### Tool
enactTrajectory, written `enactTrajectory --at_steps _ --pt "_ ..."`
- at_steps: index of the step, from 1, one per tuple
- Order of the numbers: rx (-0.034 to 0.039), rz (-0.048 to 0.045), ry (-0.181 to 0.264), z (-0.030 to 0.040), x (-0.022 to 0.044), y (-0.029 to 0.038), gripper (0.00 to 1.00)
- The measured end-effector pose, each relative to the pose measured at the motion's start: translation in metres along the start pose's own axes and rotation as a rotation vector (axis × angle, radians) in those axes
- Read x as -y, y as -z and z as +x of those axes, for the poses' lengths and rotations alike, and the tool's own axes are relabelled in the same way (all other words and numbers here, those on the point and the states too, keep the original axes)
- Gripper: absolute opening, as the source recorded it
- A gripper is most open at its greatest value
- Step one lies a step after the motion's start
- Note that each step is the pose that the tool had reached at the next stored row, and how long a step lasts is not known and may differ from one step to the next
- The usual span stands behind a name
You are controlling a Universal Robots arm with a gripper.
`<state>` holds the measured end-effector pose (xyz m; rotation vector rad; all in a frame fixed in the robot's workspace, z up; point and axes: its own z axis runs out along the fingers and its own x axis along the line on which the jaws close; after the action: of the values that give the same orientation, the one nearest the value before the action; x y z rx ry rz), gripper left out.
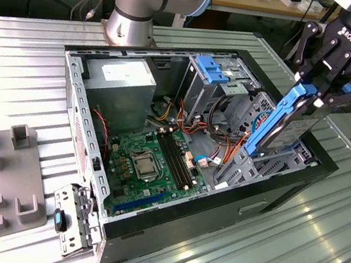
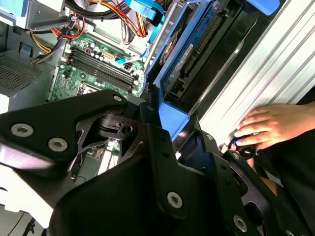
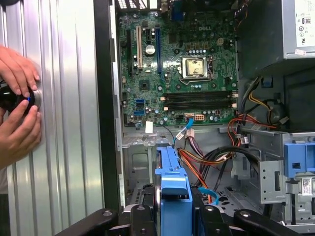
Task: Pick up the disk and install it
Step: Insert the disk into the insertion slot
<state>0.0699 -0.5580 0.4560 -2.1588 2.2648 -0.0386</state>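
The open computer case [image 1: 168,222] lies on its side on the ribbed metal table, and everything here is best placed against it. At the case's corner on the exterior view's right sits the grey drive cage [image 1: 269,167], and that is where the work is.

The disk [image 1: 282,124] stands steeply tilted over that cage, its lower end down among the cage walls and its upper end well above the case rim. To my eye it is part-way into its slot, not seated. Doing this well looks like a matter of keeping the blue carrier's long edges parallel with the cage guides, easing it down without twisting, and minding the orange and blue cables lying just inside the case beside the cage.

The gripper [image 1: 320,92] is pinching the disk's raised end: its black fingers [image 1: 311,71] are drawn in against the carrier on either side, no wider than the disk itself. In the first wrist view the blue carrier [image 3: 172,189] runs straight out from between them.

A person's hand [image 3: 17,98] rests on the table just outside the case wall.
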Motion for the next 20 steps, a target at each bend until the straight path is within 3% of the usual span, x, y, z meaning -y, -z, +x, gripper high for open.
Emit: enactTrajectory --at_steps 20 --pt "0.0004 0.0000 0.000 -0.0001 -0.0002 -0.0077 0.37"
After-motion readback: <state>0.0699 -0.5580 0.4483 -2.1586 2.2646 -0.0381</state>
